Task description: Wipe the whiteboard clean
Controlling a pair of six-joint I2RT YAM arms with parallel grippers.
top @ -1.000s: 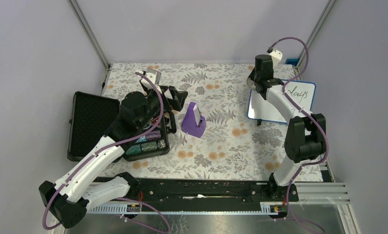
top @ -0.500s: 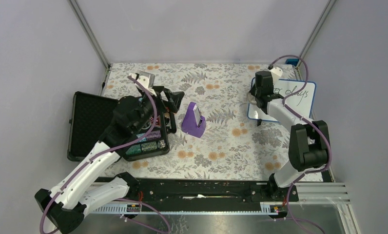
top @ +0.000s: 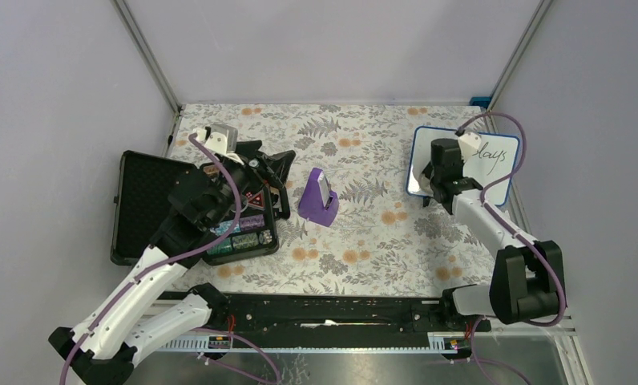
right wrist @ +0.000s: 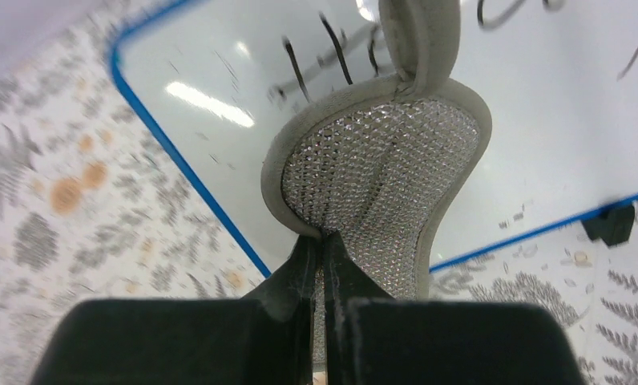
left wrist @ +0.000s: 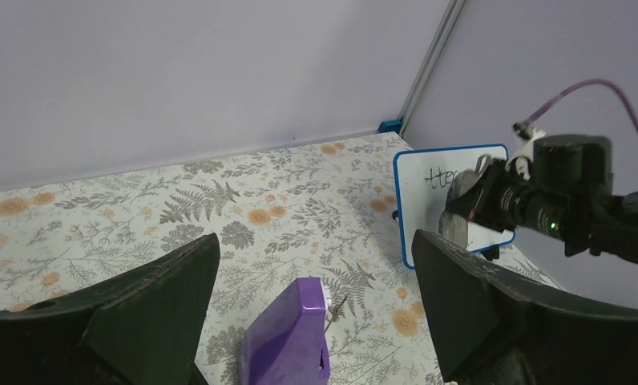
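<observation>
- The table (top: 364,241) is covered with a cloth printed with grey ferns and orange flowers.
- A purple box (top: 319,198) stands near the middle of the table.
- An open black case (top: 143,200) lies to the left of the purple box.
- A whiteboard (top: 500,172) with a blue frame stands well to the right of the purple box, tilted on small black feet.
- A small blue piece (top: 480,101) sits in the far corner, behind and to the right of the purple box.

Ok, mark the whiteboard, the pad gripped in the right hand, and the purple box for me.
whiteboard (top: 488,172): top external view, bare white surface under the writing.
pad (right wrist: 380,172): right wrist view, middle of its mesh face.
purple box (left wrist: 288,341): left wrist view, its purple side.
</observation>
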